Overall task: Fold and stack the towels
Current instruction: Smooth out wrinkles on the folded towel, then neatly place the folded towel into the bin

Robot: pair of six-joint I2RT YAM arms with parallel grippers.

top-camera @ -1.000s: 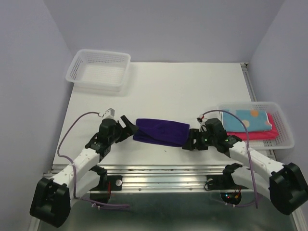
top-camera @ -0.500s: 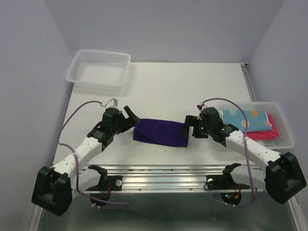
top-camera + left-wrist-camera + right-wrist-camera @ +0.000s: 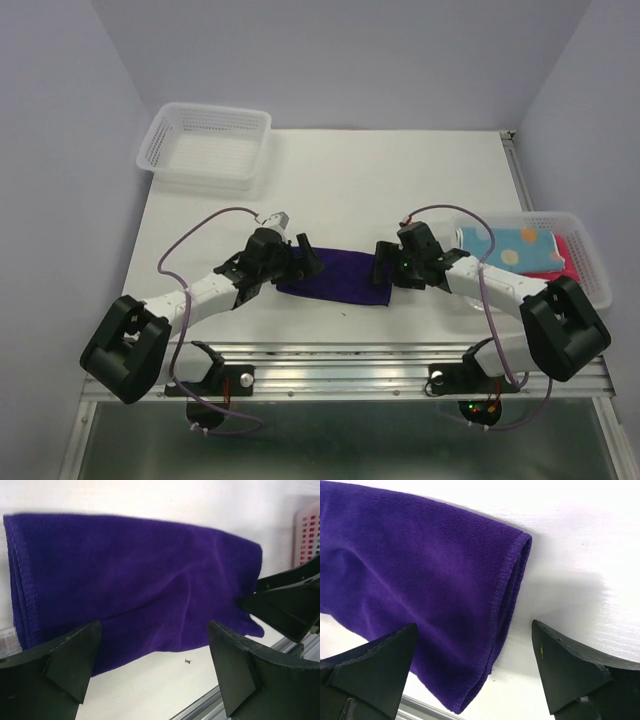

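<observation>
A white bench (image 3: 400, 185) fills the space between pale lilac walls (image 3: 340, 60) at the back and on both sides. A metal rail (image 3: 350, 356) runs along its near edge. The far half of the bench is bare, giving open room beyond the arms, while the middle of the near half is taken up by both forearms, which reach inward from left and right. A white mesh basket (image 3: 205, 148) sits at the far left corner, well apart from the arms. A second mesh basket (image 3: 596, 262) stands at the right edge just beside the right arm, whose purple cable arcs over its near corner. It holds a light blue towel with orange and yellow spots (image 3: 522, 246) lying on a bright pink towel (image 3: 573, 252). The navy-purple towel (image 3: 340, 275) lies folded into a long strip flat on the bench between the two arms. The left hand (image 3: 305, 262) is at the strip's left end with its fingers spread apart. The right hand (image 3: 382, 268) is at the right end, fingers likewise apart. Both wrist views show cloth ahead of the gaping fingers and nothing gripped.
</observation>
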